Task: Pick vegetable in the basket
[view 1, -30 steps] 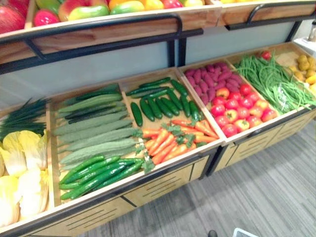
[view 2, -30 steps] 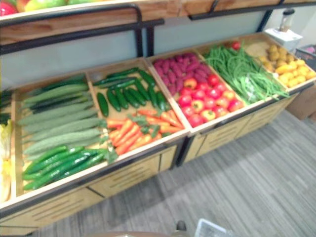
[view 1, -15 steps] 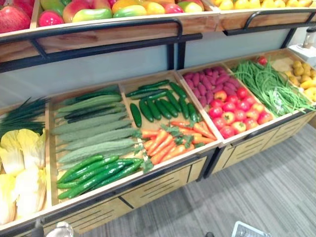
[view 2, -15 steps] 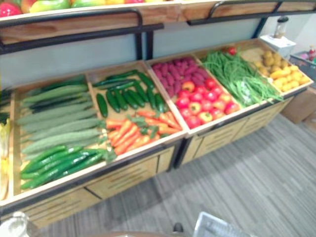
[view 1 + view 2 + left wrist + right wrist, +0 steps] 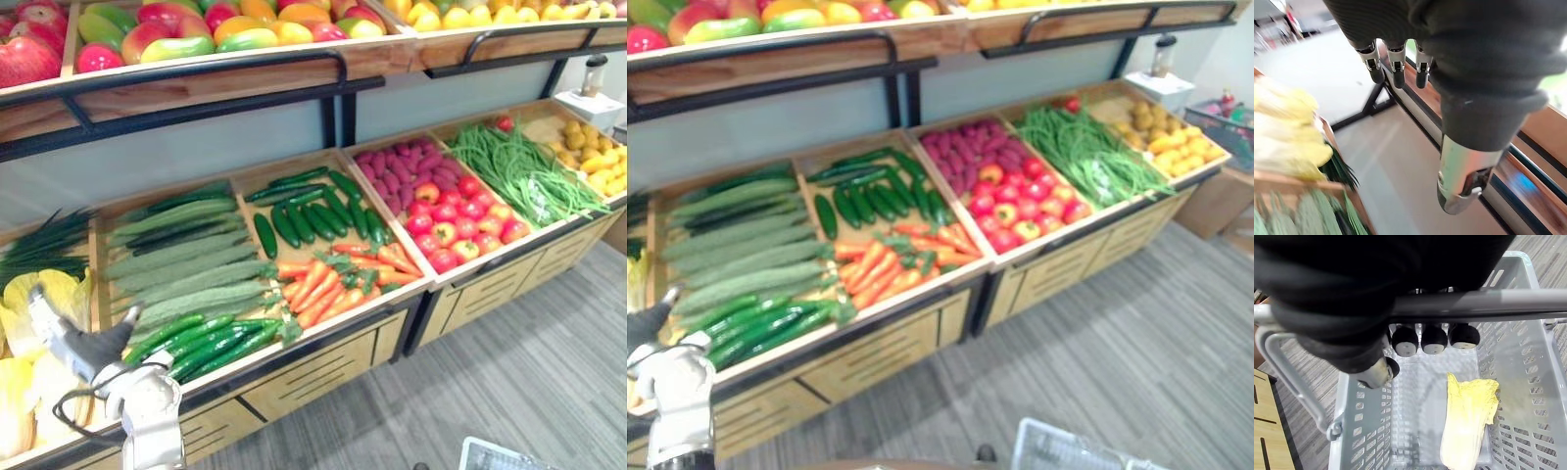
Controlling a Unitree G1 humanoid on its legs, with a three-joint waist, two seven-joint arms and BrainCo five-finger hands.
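Note:
My left hand (image 5: pixel 73 338) hangs open and empty at the lower left, in front of the bin of pale yellow cabbages (image 5: pixel 39 304); its fingers (image 5: pixel 1396 61) are straight. My right hand (image 5: pixel 1432 339) is shut on the grey handle (image 5: pixel 1498 298) of a grey plastic basket (image 5: pixel 1547 396). One yellow cabbage (image 5: pixel 1469 416) lies in that basket. A corner of the basket (image 5: pixel 1068 446) shows at the bottom edge over the floor.
The wooden stand holds long green cucumbers (image 5: pixel 196 343), ridged gourds (image 5: pixel 186 264), carrots (image 5: pixel 333 284), dark cucumbers (image 5: pixel 313 211), tomatoes (image 5: pixel 460 220), purple sweet potatoes (image 5: pixel 402 166) and green beans (image 5: pixel 519 171). A fruit shelf (image 5: pixel 196 69) with a black rail overhangs the back.
My left hand has risen into view at the lower left, before the cabbage bin. The camera has shifted a little; the produce lies as before.

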